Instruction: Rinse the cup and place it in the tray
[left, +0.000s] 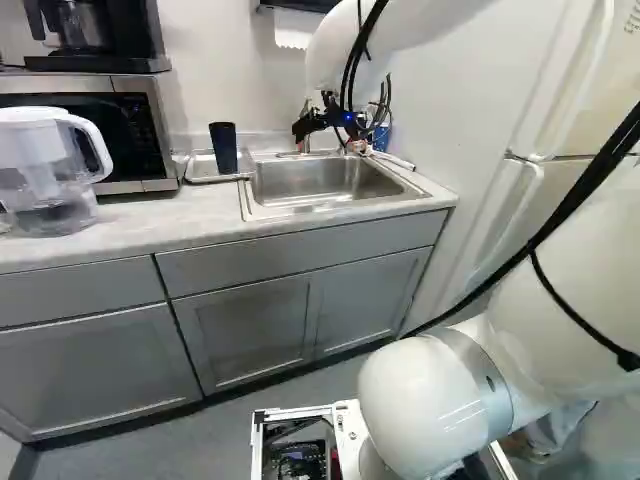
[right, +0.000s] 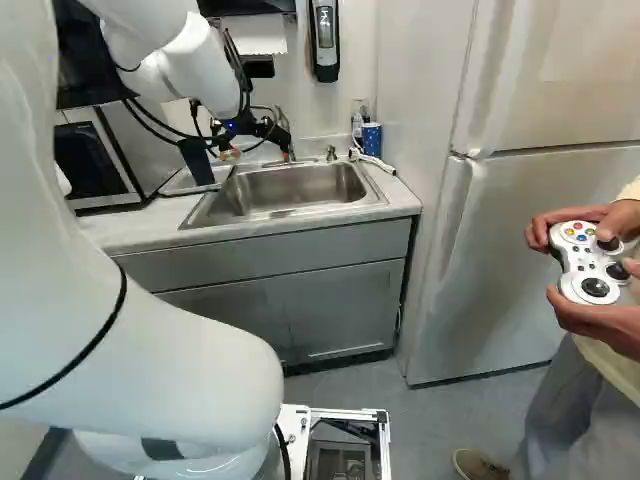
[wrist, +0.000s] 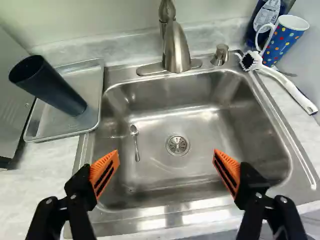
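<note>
Cup (left: 223, 147), dark, one: upright in the tray (wrist: 60, 135), upper left of the left base view. Placing: done, by my reading. Rinsing: unproven; no stream shows at the tap (wrist: 176, 50). My gripper (wrist: 166, 153), one: fingers wide apart, holding nothing, over the sink (wrist: 200, 180). Outstanding: probably only backing away.

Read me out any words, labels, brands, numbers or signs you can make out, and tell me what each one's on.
None that I can quote with confidence.
Bottle beside the polka-dot mug: label, too small to read.
Fridge: marks by the left base view's upper right corner, too small.
Wall-mounted device: markings too small.
Game controller: any button lettering is too small.
Dark cup and tray: no text shows.
</note>
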